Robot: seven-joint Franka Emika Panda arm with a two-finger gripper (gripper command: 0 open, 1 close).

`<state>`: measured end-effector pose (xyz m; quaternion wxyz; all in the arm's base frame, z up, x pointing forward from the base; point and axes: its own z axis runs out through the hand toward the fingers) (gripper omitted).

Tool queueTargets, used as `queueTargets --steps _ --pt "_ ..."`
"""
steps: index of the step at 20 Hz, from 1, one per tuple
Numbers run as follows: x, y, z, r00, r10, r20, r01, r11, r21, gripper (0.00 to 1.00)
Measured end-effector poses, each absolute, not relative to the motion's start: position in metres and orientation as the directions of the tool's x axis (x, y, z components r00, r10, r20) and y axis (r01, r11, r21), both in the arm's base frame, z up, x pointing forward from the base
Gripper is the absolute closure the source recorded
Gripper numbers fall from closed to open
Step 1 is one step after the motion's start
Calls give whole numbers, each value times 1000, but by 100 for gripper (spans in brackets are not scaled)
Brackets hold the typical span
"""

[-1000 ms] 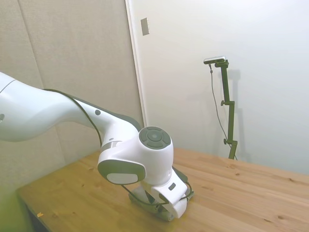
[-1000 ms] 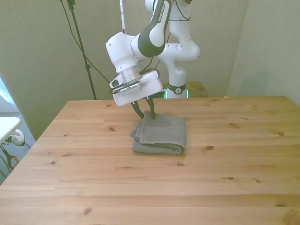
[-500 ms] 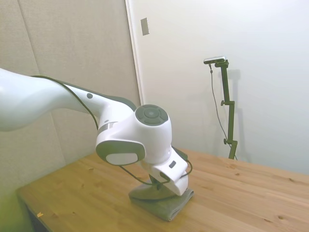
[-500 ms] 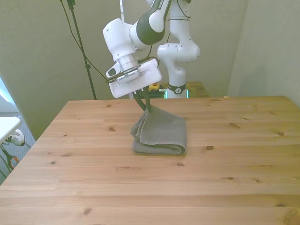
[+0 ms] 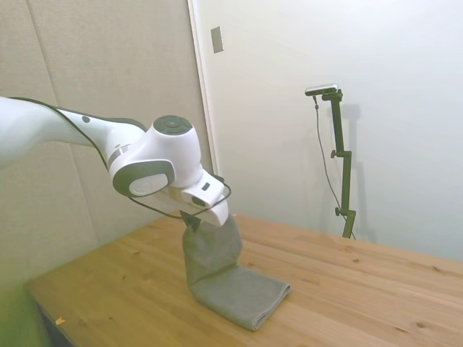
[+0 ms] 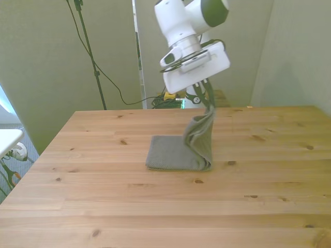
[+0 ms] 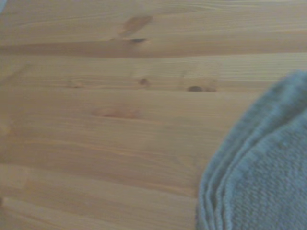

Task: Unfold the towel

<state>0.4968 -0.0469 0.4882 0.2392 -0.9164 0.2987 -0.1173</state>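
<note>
Side camera stands off one table (image 5: 376,289) edge, looking across; front camera faces the robot from an adjacent edge — both share the towel (image 5: 228,282) mid-tabletop. Wrist camera looks down closely.

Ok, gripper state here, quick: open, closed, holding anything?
Gripper: closed on the top layer of the towel, which hangs from the fingers while the rest lies flat on the table.

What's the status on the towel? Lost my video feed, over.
Gripper shut on the towel's top layer, raised above the table. Lower layer flat on the wood. Nothing in the way.
</note>
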Motion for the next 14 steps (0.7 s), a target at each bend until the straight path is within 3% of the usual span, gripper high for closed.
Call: queueTargets --steps 1,2,8,14 --pt "495 -28 484 811 -580 74 -474 -725 -500 100" --pt "491 -11 477 829 -555 75 -455 -746 -487 0" --pt "455 40 422 891 -452 41 -401 -827 -393 0" --pt "446 39 422 893 -448 45 -398 -832 -387 0"
